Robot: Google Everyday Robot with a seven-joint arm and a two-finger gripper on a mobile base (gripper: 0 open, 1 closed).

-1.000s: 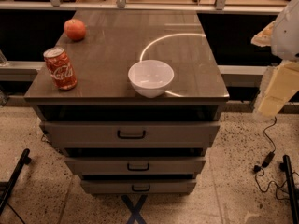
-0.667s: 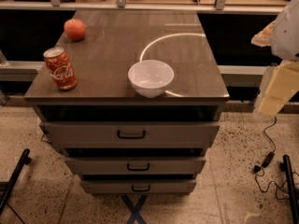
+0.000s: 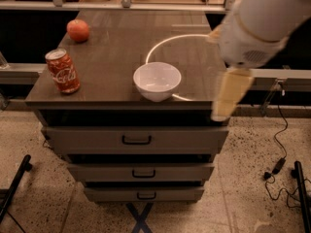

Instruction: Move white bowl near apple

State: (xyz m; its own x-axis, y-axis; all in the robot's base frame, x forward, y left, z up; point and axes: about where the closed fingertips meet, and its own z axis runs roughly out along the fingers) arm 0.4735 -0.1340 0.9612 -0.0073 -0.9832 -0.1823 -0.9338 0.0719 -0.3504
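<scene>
The white bowl (image 3: 157,80) stands upright near the front edge of the dark wooden cabinet top (image 3: 116,47), a little right of the middle. The apple (image 3: 77,30), small and red-orange, lies at the far left of the top. My gripper (image 3: 228,96) hangs from the big white arm (image 3: 262,23) at the right edge of the top, to the right of the bowl and not touching it. It holds nothing that I can see.
A red Coca-Cola can (image 3: 62,71) stands at the front left of the top. The cabinet has three drawers (image 3: 136,140) below. A rail and shelf (image 3: 126,4) run behind. Cables (image 3: 279,164) lie on the speckled floor to the right.
The arm has swung left from the right border and now hangs over the cabinet's right edge, closer to the bowl. Bowl, apple and can have not moved.
</scene>
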